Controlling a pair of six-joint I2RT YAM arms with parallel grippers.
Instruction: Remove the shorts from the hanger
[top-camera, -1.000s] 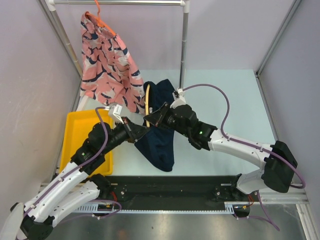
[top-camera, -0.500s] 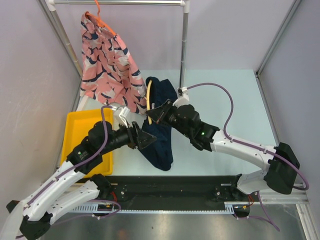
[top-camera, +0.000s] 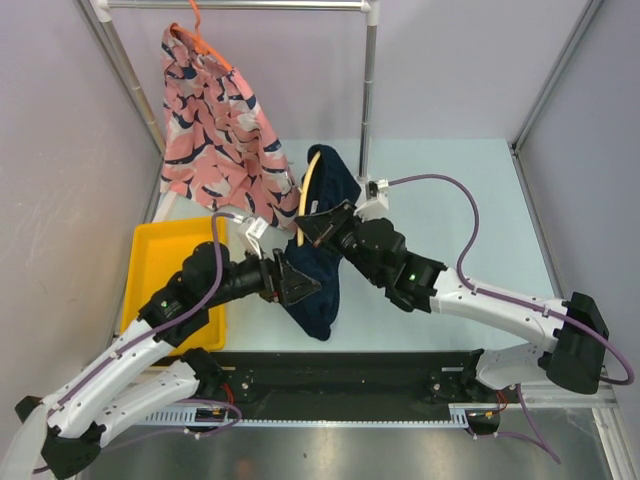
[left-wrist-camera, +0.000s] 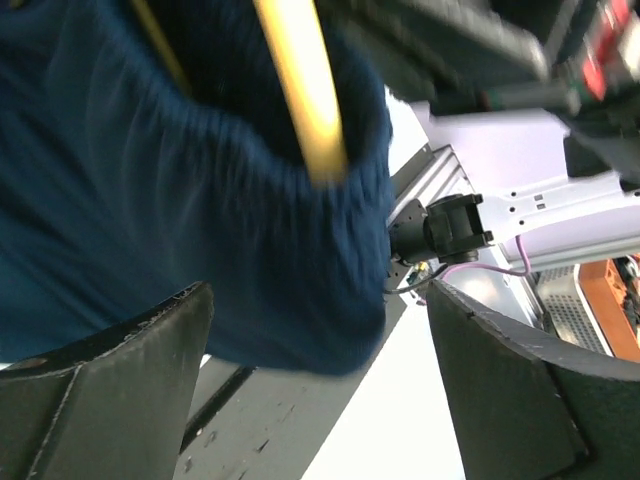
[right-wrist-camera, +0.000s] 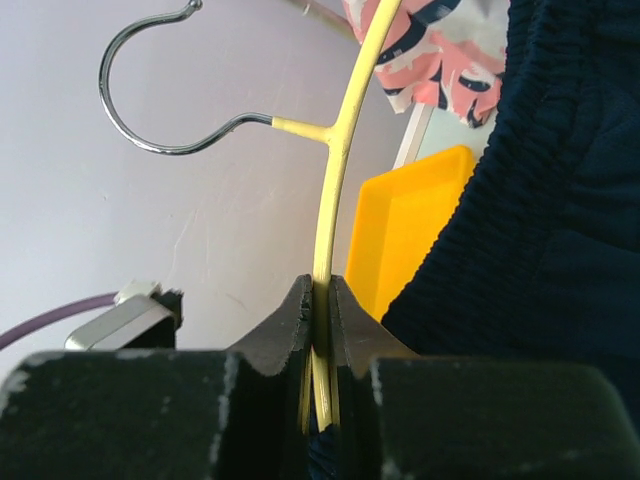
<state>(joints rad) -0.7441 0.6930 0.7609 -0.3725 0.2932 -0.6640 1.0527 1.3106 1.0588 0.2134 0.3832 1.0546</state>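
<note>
The dark navy shorts (top-camera: 322, 268) hang on a yellow hanger (top-camera: 311, 186) held in the air above the table. My right gripper (top-camera: 313, 231) is shut on the hanger's yellow wire (right-wrist-camera: 340, 150), with its steel hook (right-wrist-camera: 150, 95) pointing away. My left gripper (top-camera: 303, 283) is open beside the navy cloth, about halfway down it. In the left wrist view the navy shorts (left-wrist-camera: 150, 200) fill the space beyond my wide-apart fingers (left-wrist-camera: 110, 400), with nothing between them. The salmon-pink printed shorts (top-camera: 215, 135) hang from an orange hanger (top-camera: 203, 40) on the rail.
A yellow bin (top-camera: 158, 275) lies on the table at the left, under my left arm. The silver rail's upright post (top-camera: 368, 90) stands just behind the navy shorts. Grey walls close in both sides.
My left gripper has opened and let go of the navy shorts, sliding slightly right and nearer. The right gripper has carried the hanger a little upward and tilted it.
</note>
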